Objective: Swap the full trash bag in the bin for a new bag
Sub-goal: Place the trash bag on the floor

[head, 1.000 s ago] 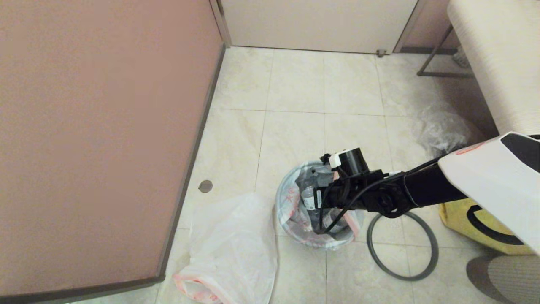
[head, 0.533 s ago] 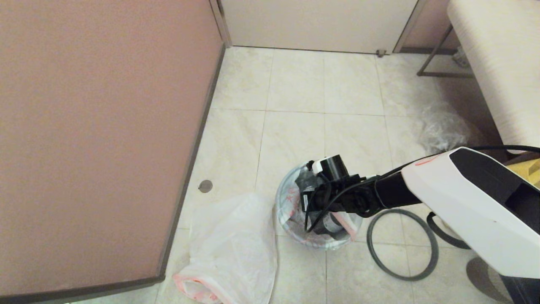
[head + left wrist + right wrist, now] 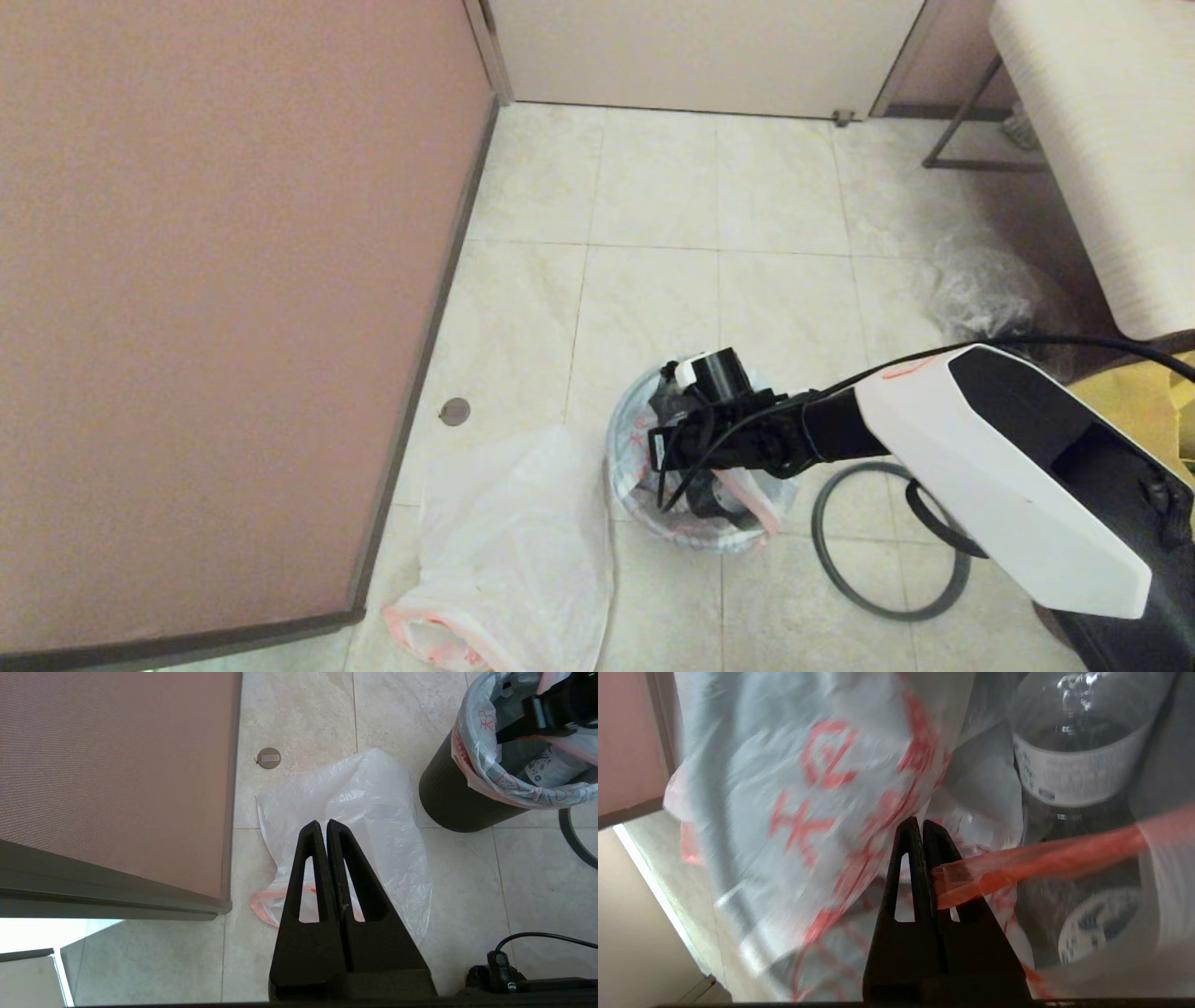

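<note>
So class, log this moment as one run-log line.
right claw: shut on full trash bag rim, inside bin | left claw: shut, parked over new bag | hoop: on floor

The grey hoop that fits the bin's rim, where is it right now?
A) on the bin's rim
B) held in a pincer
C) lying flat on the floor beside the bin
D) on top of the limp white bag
C: the grey hoop lies flat on the tiles beside the bin.

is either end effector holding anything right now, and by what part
The right end effector, down in the bin, is shut on the pink-red rim band of the full trash bag. The left end effector is shut on nothing, above the new bag.
</note>
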